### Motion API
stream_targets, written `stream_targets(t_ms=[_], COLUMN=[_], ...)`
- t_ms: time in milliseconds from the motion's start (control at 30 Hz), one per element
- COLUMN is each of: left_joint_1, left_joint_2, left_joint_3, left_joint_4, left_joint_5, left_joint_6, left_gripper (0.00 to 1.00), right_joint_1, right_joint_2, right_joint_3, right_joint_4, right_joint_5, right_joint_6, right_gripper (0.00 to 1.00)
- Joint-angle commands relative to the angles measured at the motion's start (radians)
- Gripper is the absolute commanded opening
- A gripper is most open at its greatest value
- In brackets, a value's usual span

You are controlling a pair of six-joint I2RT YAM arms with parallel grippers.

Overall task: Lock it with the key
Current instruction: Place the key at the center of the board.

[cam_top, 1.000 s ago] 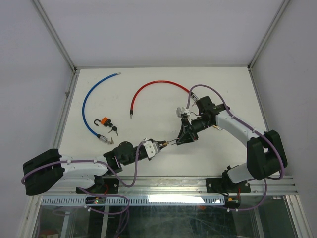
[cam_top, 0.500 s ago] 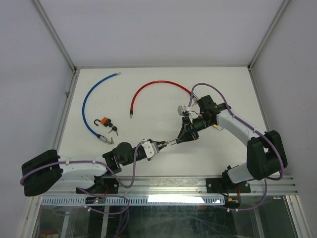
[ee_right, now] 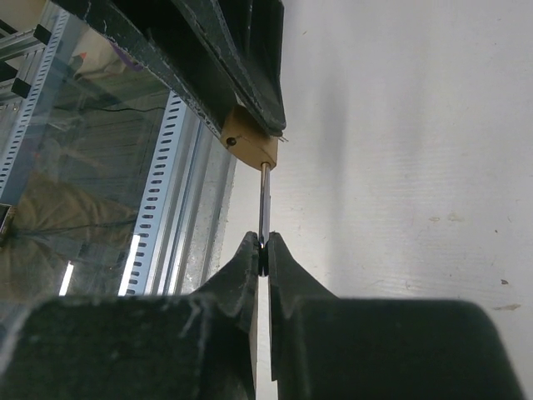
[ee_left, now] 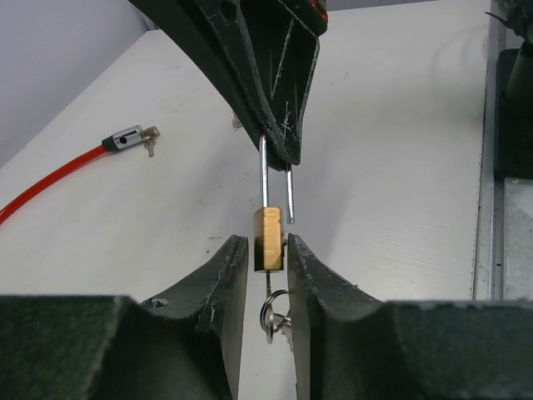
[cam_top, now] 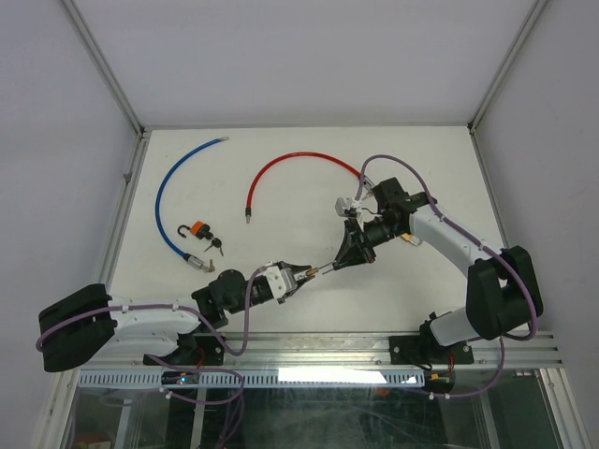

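Two cable locks, one blue (cam_top: pixel 168 192), one red (cam_top: pixel 290 161), two padlocks, one brass (ee_left: pixel 268 239), one orange (cam_top: pixel 197 228), two key sets, one hanging (ee_left: pixel 273 312) under the brass padlock, one dark (cam_top: pixel 216 246) well left of it.

White table (cam_top: pixel 430 154); blue cable (cam_top: pixel 158 196), red cable (cam_top: pixel 304 156), orange padlock (cam_top: pixel 197 228).

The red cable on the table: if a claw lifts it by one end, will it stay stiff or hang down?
The red cable lies in a smooth open arc, so it is probably springy: it would likely sag but keep some curve. Its metal end looks heavier than the cable itself, so that end may drag or swing.
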Motion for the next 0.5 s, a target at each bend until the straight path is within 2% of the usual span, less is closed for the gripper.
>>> stream_targets(t_ms=[0,133,367,433,467], left_joint_1=[0.012,0.012,0.012,0.012,0.012], left_joint_2=[-0.028,-0.033,-0.13,-0.175,-0.199], left_joint_3=[-0.016,-0.03,-0.057,-0.072,-0.084], left_joint_4=[0.086,0.11,0.123,0.126,0.13], left_joint_5=[0.02,0.045,0.039,0.011,0.001], left_joint_6=[-0.043,-0.083,-0.187,-0.221,-0.237], left_gripper=[0.29,0.49,0.92,0.99,0.99], right_joint_1=[-0.005,-0.014,-0.021,-0.023,-0.025], right_joint_2=[-0.029,-0.046,-0.07,-0.08,-0.084], right_joint_3=[0.029,0.026,0.014,0.011,0.011], right_joint_4=[-0.012,-0.005,0.022,0.027,0.027], right_joint_5=[-0.031,-0.026,0.015,0.019,0.02], right_joint_6=[-0.036,-0.039,-0.019,-0.018,-0.018], right_gripper=[0.0,0.0,0.0,0.0,0.0])
